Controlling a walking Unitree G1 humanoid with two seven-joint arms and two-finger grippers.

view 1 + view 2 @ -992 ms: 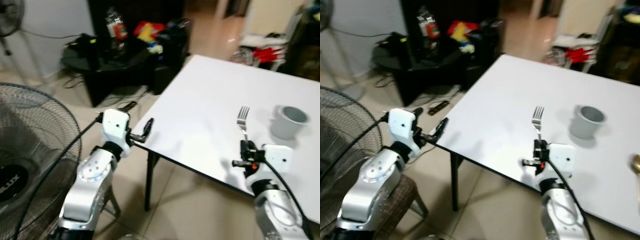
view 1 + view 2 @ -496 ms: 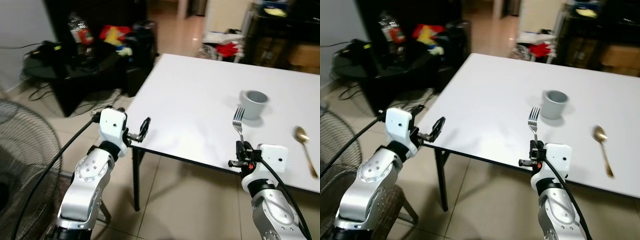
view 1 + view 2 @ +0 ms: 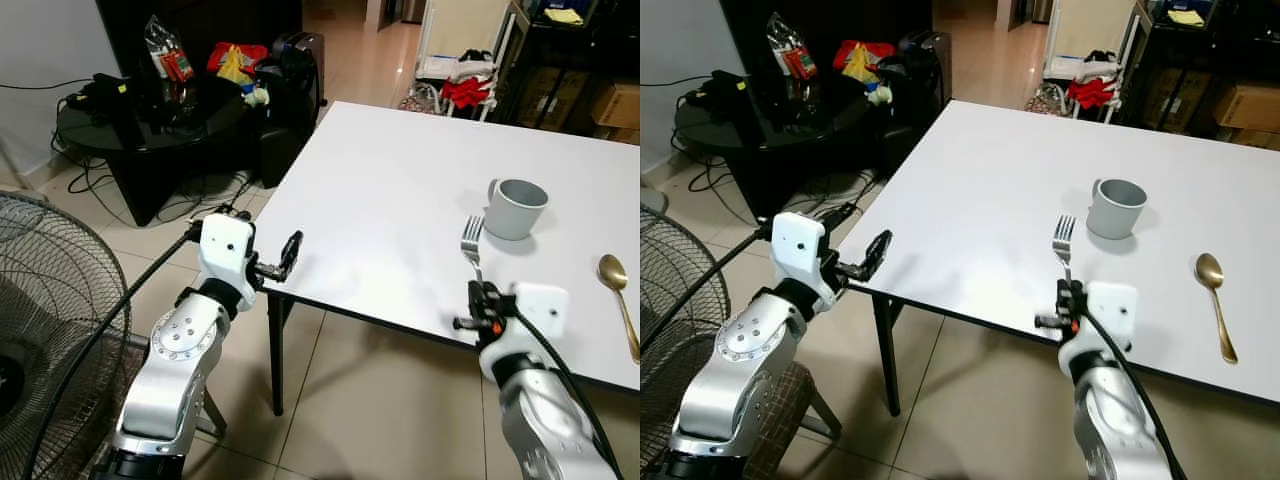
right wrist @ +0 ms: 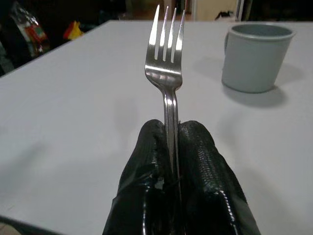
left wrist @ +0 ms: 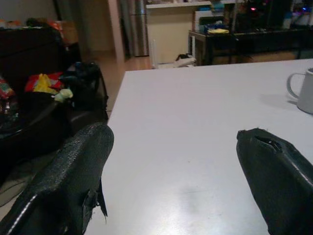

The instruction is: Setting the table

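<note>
My right gripper (image 3: pixel 478 302) is shut on the handle of a silver fork (image 3: pixel 470 242), which points forward over the near edge of the white table (image 3: pixel 400 190). In the right wrist view the fork (image 4: pixel 167 58) stands up between the closed fingers (image 4: pixel 198 152). A grey mug (image 3: pixel 516 208) stands just beyond the fork's tines, and a gold spoon (image 3: pixel 618 296) lies to its right. My left gripper (image 3: pixel 289 253) is open with nothing in it, level with the table's near left corner.
A large floor fan (image 3: pixel 50 330) stands at the left. A black low table (image 3: pixel 150 120) with bags and clutter is at the back left. Shelves and boxes (image 3: pixel 580 70) line the far right. Tiled floor lies below the table edge.
The camera has swung, bringing more of the table and the spoon into view and clearing the blur. My right gripper still holds the fork near the table edge; the left arm keeps its pose.
</note>
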